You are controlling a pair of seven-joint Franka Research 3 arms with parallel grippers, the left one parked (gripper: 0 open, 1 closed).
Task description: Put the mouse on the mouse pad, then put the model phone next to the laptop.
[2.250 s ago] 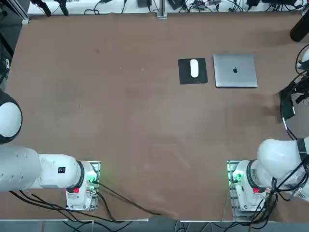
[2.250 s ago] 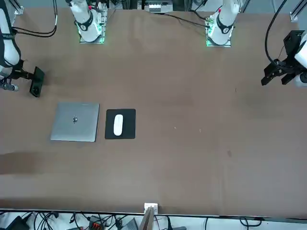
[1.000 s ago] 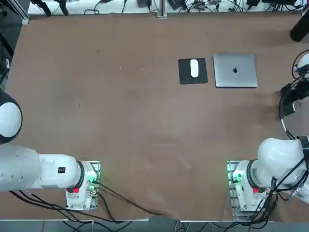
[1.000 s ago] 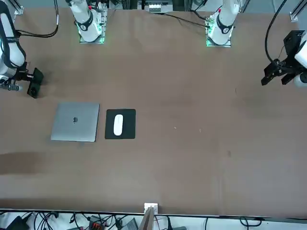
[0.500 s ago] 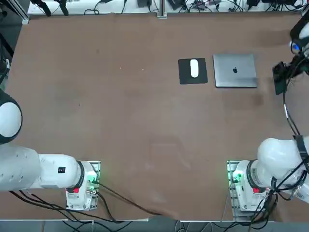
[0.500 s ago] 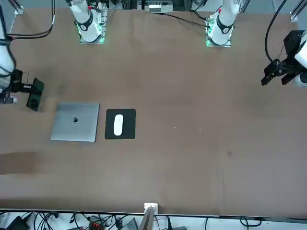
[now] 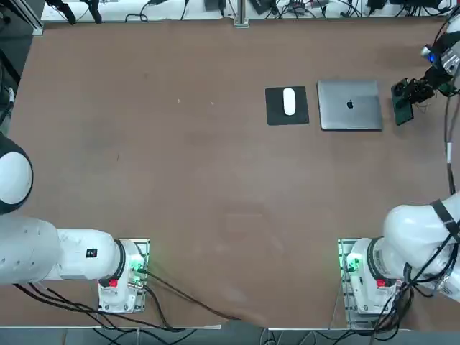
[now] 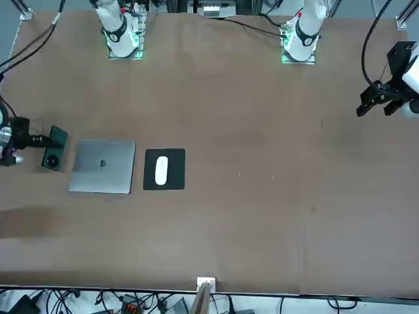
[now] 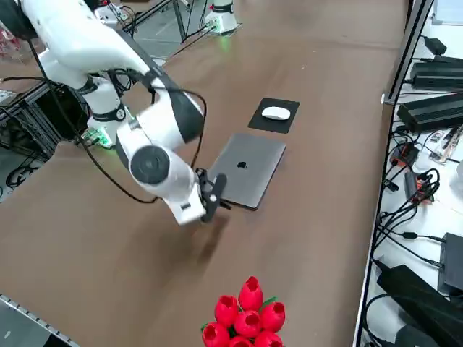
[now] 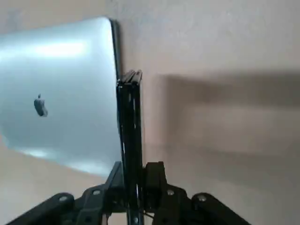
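Phone, slim dark rect. slab, clamped in R hand nr smooth silver laptop

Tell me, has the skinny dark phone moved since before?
Yes. The slim dark rectangular phone, held in the black right gripper, has come closer to the silver-grey rectangular laptop in the top view.

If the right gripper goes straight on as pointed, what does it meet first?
With the model phone leading, the right gripper would probably meet the laptop; height is unclear, so perhaps the table first.
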